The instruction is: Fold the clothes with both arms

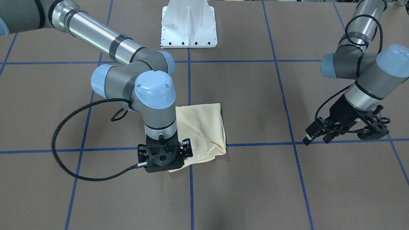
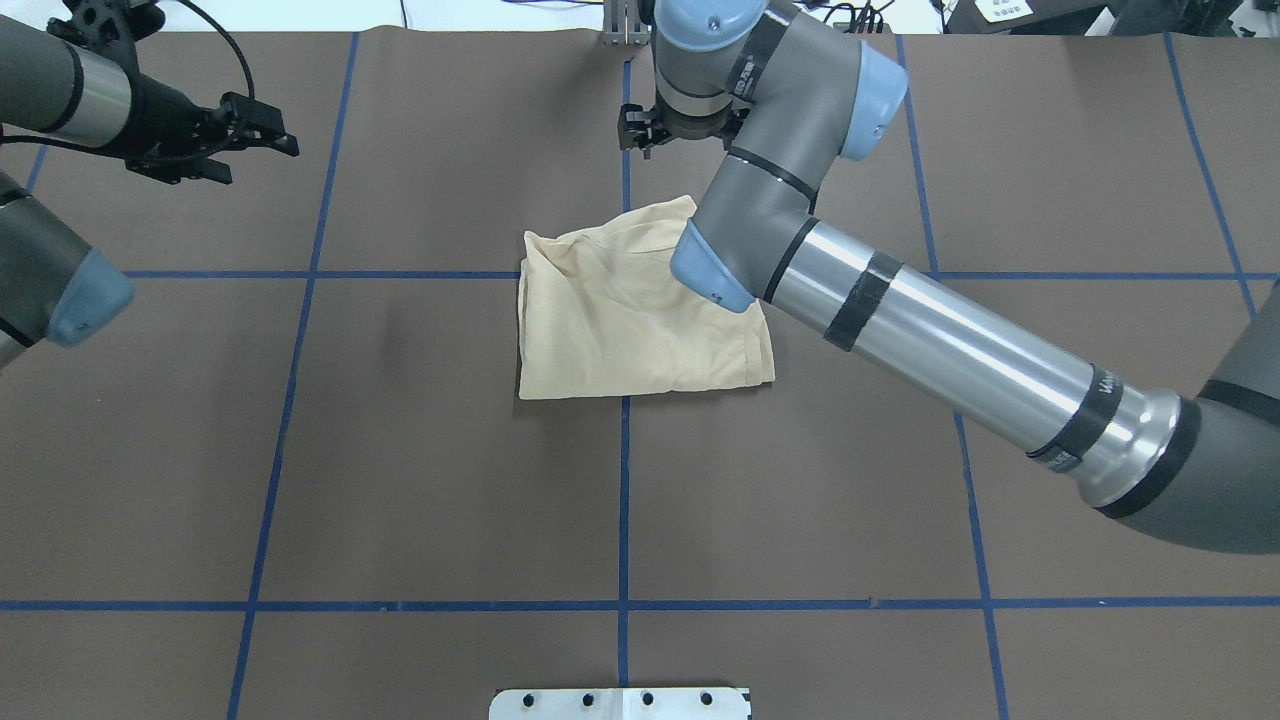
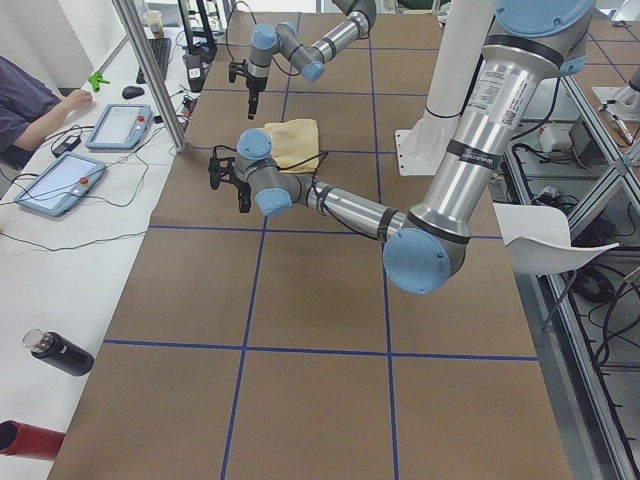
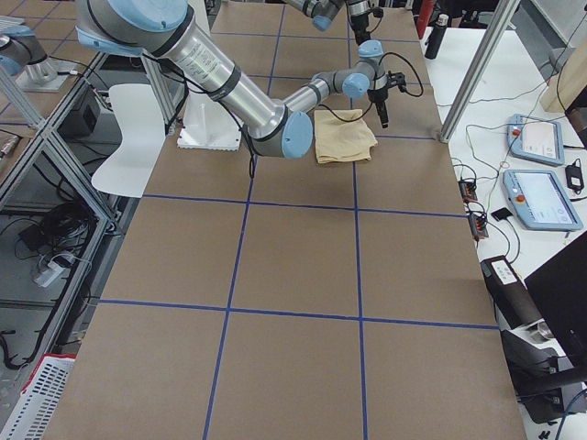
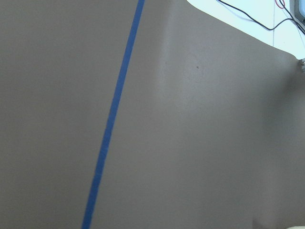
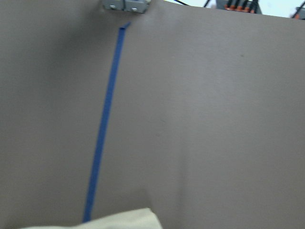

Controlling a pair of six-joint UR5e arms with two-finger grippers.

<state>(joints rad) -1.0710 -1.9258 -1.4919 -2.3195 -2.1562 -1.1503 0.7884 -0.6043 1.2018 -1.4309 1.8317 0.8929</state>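
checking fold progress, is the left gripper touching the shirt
No, the left gripper hangs over bare table, well apart from the folded shirt.

So the right end effector [image 1: 164, 157] points straight down in the front view, and its own body covers the fingers, so no idea how far apart they sit. Overhead is no better, the wrist blocks most of it. The right arm [image 2: 760, 230] also covers the shirt's [image 2: 620, 320] far right corner there, and from the front the wrist hides its edge on that same side. The right wrist cam catches only a blurry sliver of shirt, cut off at the bottom edge. The left arm [image 2: 50, 290] runs off the overhead frame. The pedestal base [image 1: 188, 28] is cropped at the top, and the person [image 3: 30, 95] in the left side view is half out of frame.
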